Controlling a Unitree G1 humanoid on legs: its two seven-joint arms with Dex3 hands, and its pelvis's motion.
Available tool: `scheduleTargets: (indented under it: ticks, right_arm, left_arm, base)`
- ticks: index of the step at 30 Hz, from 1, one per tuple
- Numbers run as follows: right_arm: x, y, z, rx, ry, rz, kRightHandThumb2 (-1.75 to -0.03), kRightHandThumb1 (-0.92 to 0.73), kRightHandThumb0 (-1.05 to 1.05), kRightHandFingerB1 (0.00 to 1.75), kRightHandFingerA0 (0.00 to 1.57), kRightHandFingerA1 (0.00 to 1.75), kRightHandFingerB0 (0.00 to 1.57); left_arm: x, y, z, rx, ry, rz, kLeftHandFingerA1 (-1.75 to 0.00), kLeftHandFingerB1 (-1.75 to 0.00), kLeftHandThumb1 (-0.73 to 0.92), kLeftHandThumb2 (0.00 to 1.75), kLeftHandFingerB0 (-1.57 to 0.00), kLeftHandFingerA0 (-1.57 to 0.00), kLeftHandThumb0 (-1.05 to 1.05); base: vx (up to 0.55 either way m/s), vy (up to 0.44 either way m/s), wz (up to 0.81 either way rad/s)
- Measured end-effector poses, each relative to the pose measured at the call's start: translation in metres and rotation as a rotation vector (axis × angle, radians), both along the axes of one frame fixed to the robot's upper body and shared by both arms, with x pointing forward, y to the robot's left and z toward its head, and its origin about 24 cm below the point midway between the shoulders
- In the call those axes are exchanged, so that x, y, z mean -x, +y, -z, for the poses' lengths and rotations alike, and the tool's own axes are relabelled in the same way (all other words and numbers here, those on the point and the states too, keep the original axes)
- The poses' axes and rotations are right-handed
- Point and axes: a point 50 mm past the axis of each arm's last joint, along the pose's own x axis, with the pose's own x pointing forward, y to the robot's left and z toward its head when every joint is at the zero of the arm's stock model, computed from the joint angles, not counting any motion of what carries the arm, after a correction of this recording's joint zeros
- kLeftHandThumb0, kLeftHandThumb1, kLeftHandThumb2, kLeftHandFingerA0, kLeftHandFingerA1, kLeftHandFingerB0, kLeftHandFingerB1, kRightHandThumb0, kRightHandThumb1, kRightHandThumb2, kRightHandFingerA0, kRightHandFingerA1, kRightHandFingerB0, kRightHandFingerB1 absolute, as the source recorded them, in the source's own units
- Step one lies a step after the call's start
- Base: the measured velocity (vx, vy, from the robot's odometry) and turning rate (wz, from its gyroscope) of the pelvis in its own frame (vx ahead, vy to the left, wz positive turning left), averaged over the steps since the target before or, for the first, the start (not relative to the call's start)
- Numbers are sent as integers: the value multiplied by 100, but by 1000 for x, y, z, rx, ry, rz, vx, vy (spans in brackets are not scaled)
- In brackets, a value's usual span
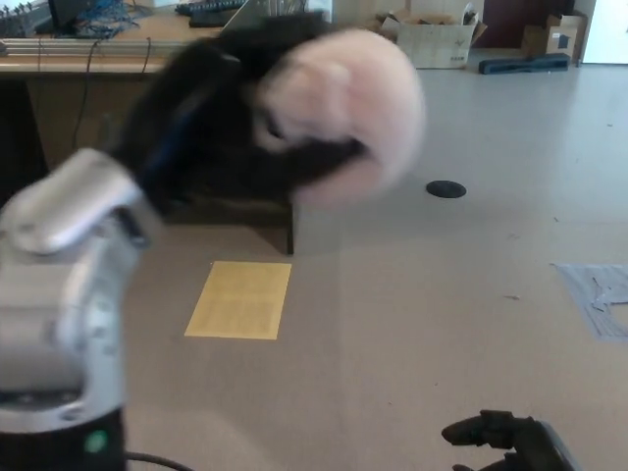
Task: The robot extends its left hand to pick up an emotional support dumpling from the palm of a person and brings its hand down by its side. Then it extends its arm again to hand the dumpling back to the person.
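My left hand [221, 113] is raised high at the upper left of the head view, blurred by motion, its black fingers shut on the emotional support dumpling [343, 103], a pale pink plush ball. The silver left forearm [64, 255] rises from the bottom left. No person's hand or palm shows in the picture. At the bottom right edge the black fingers of my right hand [510, 440] stick up low by the floor; only their tips show, so I cannot tell its state.
A wooden desk [118, 98] with cables stands at the back left. A yellow sheet [240, 299] lies on the floor. A round black floor plate [445, 189] sits mid right, grey tape [599, 294] at the right edge, cardboard boxes [427, 39] at the back.
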Motion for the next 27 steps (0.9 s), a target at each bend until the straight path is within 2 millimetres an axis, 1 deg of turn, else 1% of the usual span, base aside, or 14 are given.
scheduleTargets:
  ticks: [4, 5, 7, 8, 9, 10, 11, 13, 15, 16, 19, 20, 25, 27]
  right_arm:
    - [5, -2, 7, -1, 16, 4, -59, -60, -30, 47, 84, 53, 72]
    - [7, -3, 9, -1, 21, 6, -59, -61, -30, 47, 84, 52, 72]
    - [10, -5, 13, 0, 32, 11, -59, -61, -30, 47, 84, 52, 72]
    - [11, -5, 14, 0, 36, 13, -58, -60, -29, 47, 85, 52, 72]
    - [13, -6, 16, 0, 41, 15, -58, -60, -28, 47, 85, 52, 72]
    - [15, -7, 18, -1, 45, 17, -58, -60, -28, 47, 85, 52, 72]
    - [16, -8, 20, -1, 50, 19, -59, -60, -28, 48, 86, 54, 71]
    - [18, -9, 21, -3, 53, 22, -58, -60, -27, 48, 86, 56, 71]
    - [22, -11, 25, -3, 60, 29, -58, -60, -27, 48, 86, 56, 71]
    - [23, -12, 26, -3, 63, 32, -58, -60, -27, 48, 84, 54, 70]
    - [27, -14, 29, -5, 64, 35, -58, -61, -28, 47, 83, 53, 70]
    - [29, -16, 30, -4, 64, 41, -58, -61, -27, 47, 83, 53, 69]
    - [36, -25, 33, -5, 56, 67, -58, -61, -28, 46, 81, 52, 65]
    - [37, -27, 34, -9, 53, 72, -59, -62, -29, 44, 82, 52, 62]
  left_arm:
    - [1, 34, 5, 115, 52, -38, -101, -82, 80, 68, -95, -87, -9]
    - [2, 44, 8, 146, 70, -53, -111, -81, 81, 64, -96, -84, -11]
    - [3, 62, 16, 204, 103, -76, -111, -81, 81, 64, -96, -84, -11]
    - [4, 67, 18, 223, 114, -84, -124, -85, 80, 64, -91, -80, -20]
    - [5, 76, 23, 254, 131, -95, -129, -88, 81, 64, -82, -76, -26]
    - [7, 83, 27, 282, 148, -103, -129, -88, 81, 64, -82, -76, -26]
    - [8, 91, 33, 315, 171, -112, -124, -80, 73, 62, -79, -80, -33]
    - [9, 101, 41, 354, 201, -120, -124, -85, 72, 64, -79, -80, -33]
    - [12, 119, 62, 434, 275, -137, -124, -85, 72, 64, -79, -80, -33]
    - [14, 126, 71, 466, 307, -142, -131, -76, 68, 62, -75, -76, -33]
    - [20, 145, 98, 545, 396, -164, -130, -77, 69, 62, -78, -78, -30]
    - [25, 157, 117, 590, 458, -183, -109, -86, 76, 62, -79, -76, -20]
    - [52, 194, 197, 762, 736, -279, -123, -101, 88, 66, -71, -68, -8]
    - [60, 201, 222, 791, 829, -315, -117, -96, 87, 65, -72, -65, -3]
  base:
    - [0, 0, 0]
    - [0, 0, 0]
    - [0, 0, 0]
    - [0, 0, 0]
    - [0, 0, 0]
    - [0, 0, 0]
    - [0, 0, 0]
    - [0, 0, 0]
    - [0, 0, 0]
    - [0, 0, 0]
    - [0, 0, 0]
    - [0, 0, 0]
    - [0, 0, 0]
    - [0, 0, 0]
